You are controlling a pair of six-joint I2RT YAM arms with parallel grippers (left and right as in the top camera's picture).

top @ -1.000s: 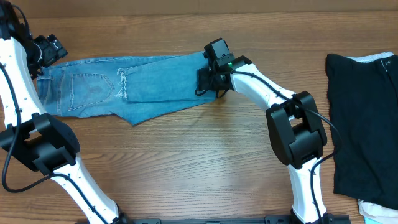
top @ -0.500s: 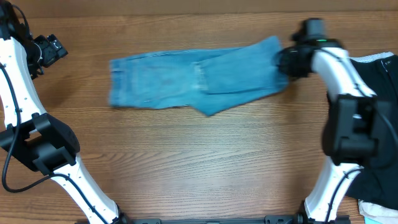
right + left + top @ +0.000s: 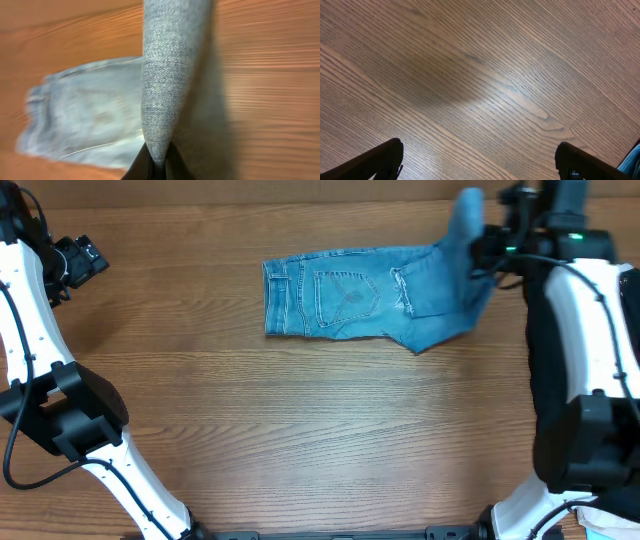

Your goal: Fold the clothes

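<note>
Pinching only a thin ridge of the light blue denim jeans [image 3: 167, 75], the closed fingers of my right gripper [image 3: 156, 167] could, I reckon, lose it and drop the lifted leg crooked. The jeans lie on the far side of the brown wooden table [image 3: 300, 430]. My left gripper [image 3: 479, 152] hangs open, well apart.

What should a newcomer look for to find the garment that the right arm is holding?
On the wooden table, look toward the top of the overhead view, right of centre. There lie the light blue jeans, a back pocket facing up, with one end pinched and lifted by the right gripper. They are the only blue denim; the black garment at the right edge is plain and dark.
</note>
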